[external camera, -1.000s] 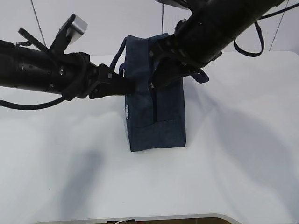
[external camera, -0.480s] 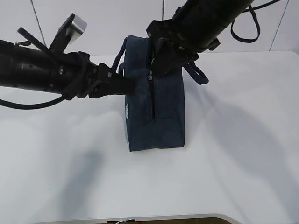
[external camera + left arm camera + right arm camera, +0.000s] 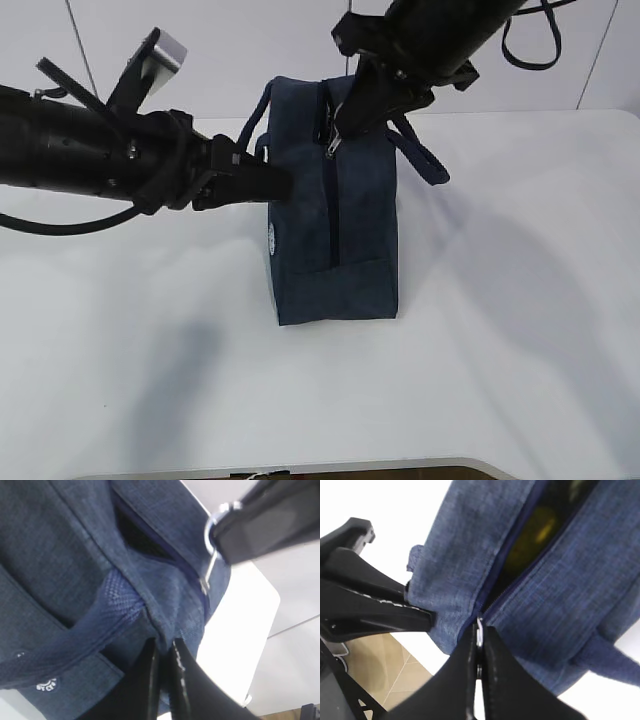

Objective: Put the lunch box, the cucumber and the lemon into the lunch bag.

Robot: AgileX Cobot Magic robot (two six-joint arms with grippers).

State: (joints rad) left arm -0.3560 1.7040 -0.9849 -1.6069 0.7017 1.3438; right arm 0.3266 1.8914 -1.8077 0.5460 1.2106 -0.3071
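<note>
Two arms work at the lunch bag (image 3: 335,215), which stands on the white counter (image 3: 500,330) near its far middle. We note the left gripper (image 3: 285,183) reaching in from the left side, its jaws clenched on a fold of the bag's navy fabric at the end wall; in the left wrist view the gripper (image 3: 162,652) pinches that fold just below the woven handle (image 3: 117,605). The right gripper (image 3: 345,125) comes down from above at the bag's far end, jaws clenched on the ring pull (image 3: 330,148) of the zipper (image 3: 330,210). In the right wrist view the gripper (image 3: 479,632) has the silver pull (image 3: 479,626) caught between its jaws, and the zipper gapes beyond it.

Through that gap we see a yellow shape, the lemon (image 3: 535,530), lying inside the bag. A greenish patch shows at the top edge of the opening; we cannot tell what it is. The lunch box and cucumber are not in sight in any view.

From the exterior the zipper line runs closed along the near length of the bag's top. One handle loop (image 3: 420,160) hangs off the right side, the other (image 3: 260,125) rises on the left.
</note>
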